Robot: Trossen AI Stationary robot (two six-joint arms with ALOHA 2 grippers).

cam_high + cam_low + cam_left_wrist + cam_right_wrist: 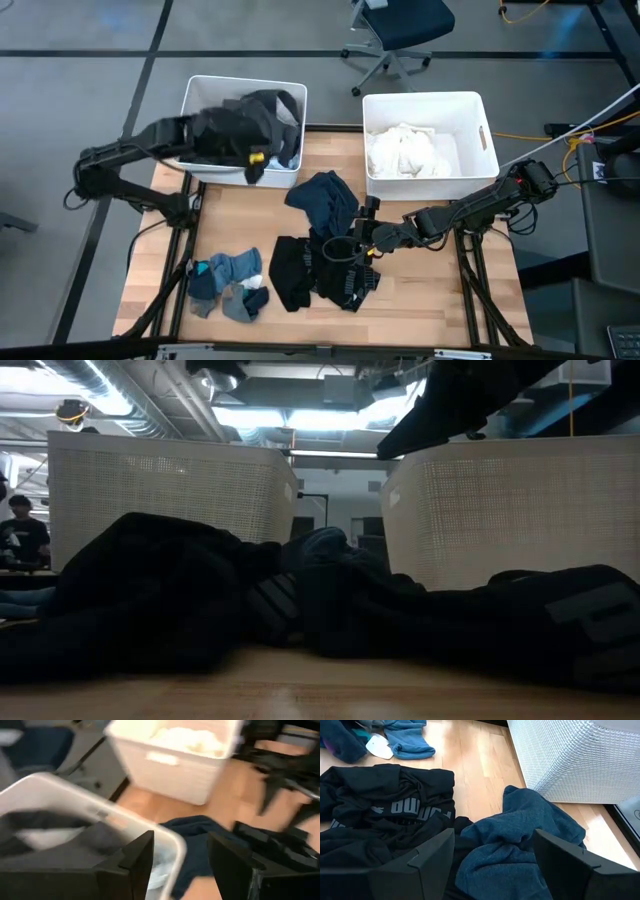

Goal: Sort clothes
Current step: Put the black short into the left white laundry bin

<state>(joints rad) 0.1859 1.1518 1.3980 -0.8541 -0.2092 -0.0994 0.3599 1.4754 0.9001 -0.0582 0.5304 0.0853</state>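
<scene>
A dark grey garment (270,115) lies in the left white bin (200,95). My left gripper (180,860) hangs open above that bin's near rim, nothing between its fingers. White clothes (405,150) fill part of the right bin (475,110). On the table lie a dark blue garment (325,200), a black printed garment (385,805) and grey-blue socks (230,285). My right gripper (492,855) is open well above the clothes, nothing between its fingers.
Both bins stand along the table's far edge with a gap of bare wood between them. The clothes heap fills the table's middle and near left. Bare wood (440,290) shows at the near right. An office chair (400,30) stands on the floor beyond the table.
</scene>
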